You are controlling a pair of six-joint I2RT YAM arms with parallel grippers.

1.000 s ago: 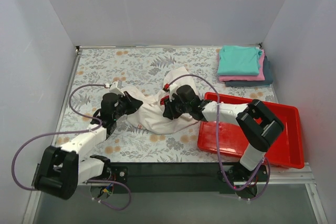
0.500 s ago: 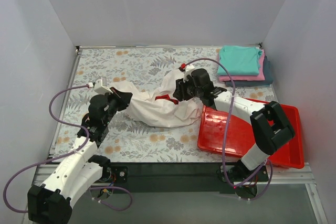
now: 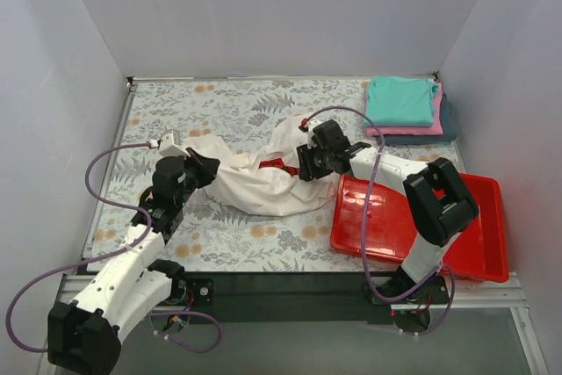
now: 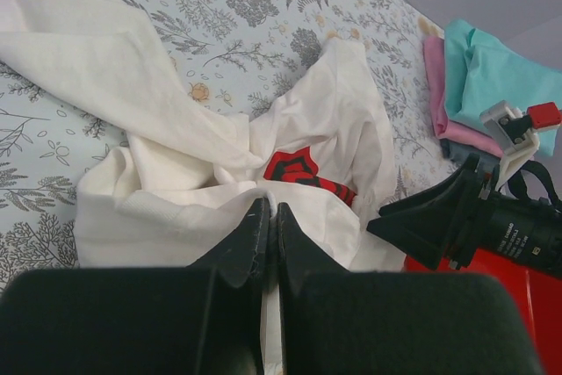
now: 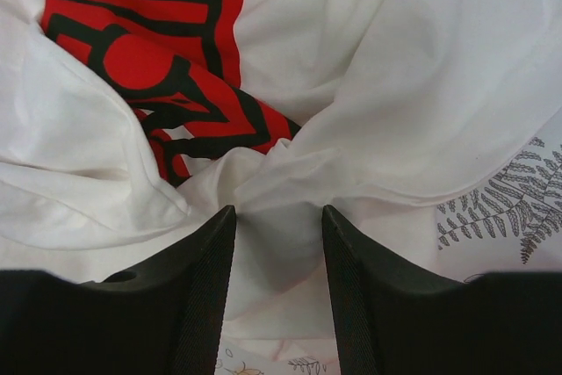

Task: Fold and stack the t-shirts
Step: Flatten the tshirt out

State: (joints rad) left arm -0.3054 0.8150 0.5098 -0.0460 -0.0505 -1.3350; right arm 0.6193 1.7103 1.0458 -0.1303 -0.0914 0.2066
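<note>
Tee (image 3: 255,186) lies bunched between the two grippers, stretched wider than a second ago, when they sat closer together; left gripper (image 4: 268,217) is pinched tight on a ridge of its cloth; right gripper (image 5: 277,212) is closing on a thicker fold, fingers slightly apart around it, and has shifted a little since half a second ago; logo (image 5: 149,59), just ahead of the right fingers, is half buried in creases; stack (image 3: 406,110), beyond the right gripper, has not moved.
</note>
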